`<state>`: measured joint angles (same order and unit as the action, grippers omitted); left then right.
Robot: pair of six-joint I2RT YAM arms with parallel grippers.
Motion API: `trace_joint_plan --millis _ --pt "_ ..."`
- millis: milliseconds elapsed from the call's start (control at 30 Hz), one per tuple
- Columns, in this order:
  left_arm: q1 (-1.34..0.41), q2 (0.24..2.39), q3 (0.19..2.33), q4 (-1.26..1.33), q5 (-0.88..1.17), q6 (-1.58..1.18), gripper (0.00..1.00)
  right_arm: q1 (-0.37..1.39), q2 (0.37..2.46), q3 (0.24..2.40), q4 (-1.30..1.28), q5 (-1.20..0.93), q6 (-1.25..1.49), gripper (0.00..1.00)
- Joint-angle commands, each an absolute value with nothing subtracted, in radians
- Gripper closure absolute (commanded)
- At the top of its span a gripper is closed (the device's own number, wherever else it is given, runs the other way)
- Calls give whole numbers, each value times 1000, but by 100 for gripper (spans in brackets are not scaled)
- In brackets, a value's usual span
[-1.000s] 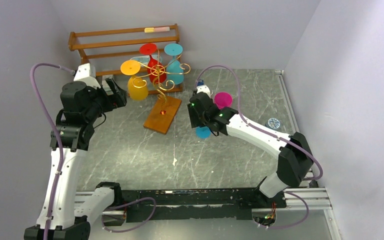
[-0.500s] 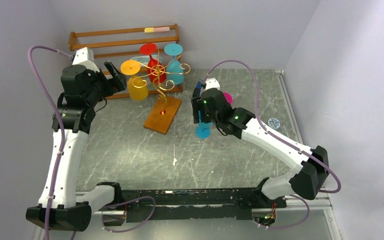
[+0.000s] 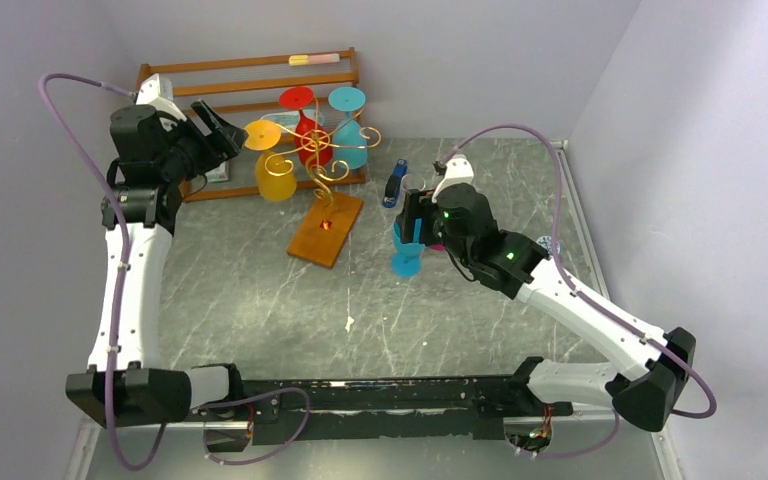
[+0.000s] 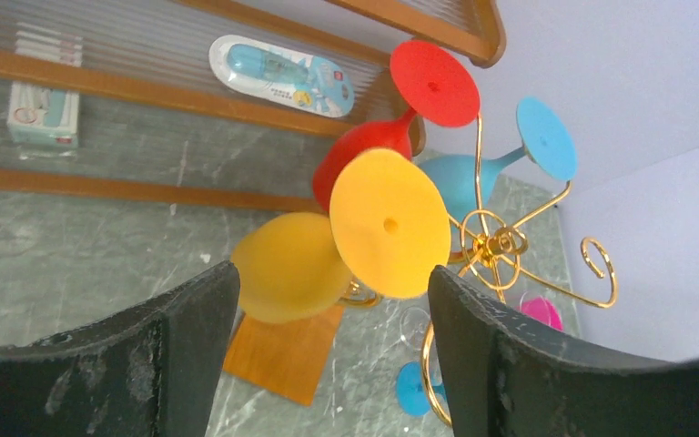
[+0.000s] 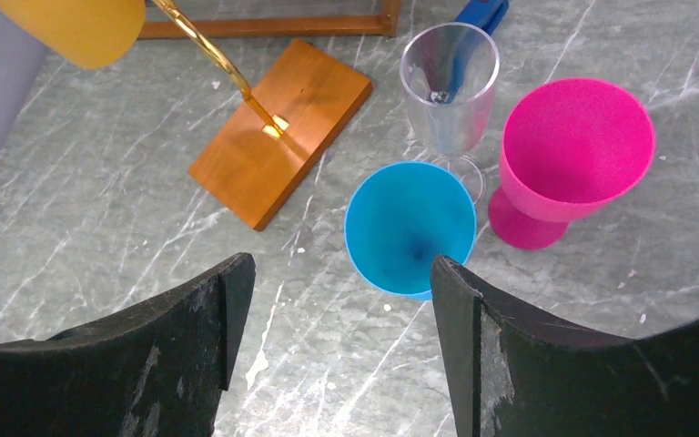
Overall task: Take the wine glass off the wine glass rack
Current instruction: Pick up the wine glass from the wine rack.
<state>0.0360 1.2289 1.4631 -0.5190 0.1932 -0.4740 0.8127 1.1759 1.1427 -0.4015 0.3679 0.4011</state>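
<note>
On a grey marble table [image 3: 260, 300], the wine glass rack [image 3: 325, 228] is holding three glasses; the left gripper [image 4: 332, 273], jaws apart, is framing the yellow glass [image 4: 387, 223]. The right gripper [image 5: 341, 264], also spread and empty, is hovering over a blue glass [image 5: 410, 228] already down; work seems half done.

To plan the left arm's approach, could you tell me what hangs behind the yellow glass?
A red glass and a blue glass hang behind the yellow glass; its foot covers part of both bowls. Beyond stands a wooden shelf.
</note>
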Motion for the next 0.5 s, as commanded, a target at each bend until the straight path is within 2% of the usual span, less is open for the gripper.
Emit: trace_joint_plan --millis 0,467 --pt "93 1290 1445 -382 404 -604 23 809 1148 1115 -360 388 444 25" --pt "169 1337 1349 -268 579 -610 45 808 1161 1092 -368 362 484 25"
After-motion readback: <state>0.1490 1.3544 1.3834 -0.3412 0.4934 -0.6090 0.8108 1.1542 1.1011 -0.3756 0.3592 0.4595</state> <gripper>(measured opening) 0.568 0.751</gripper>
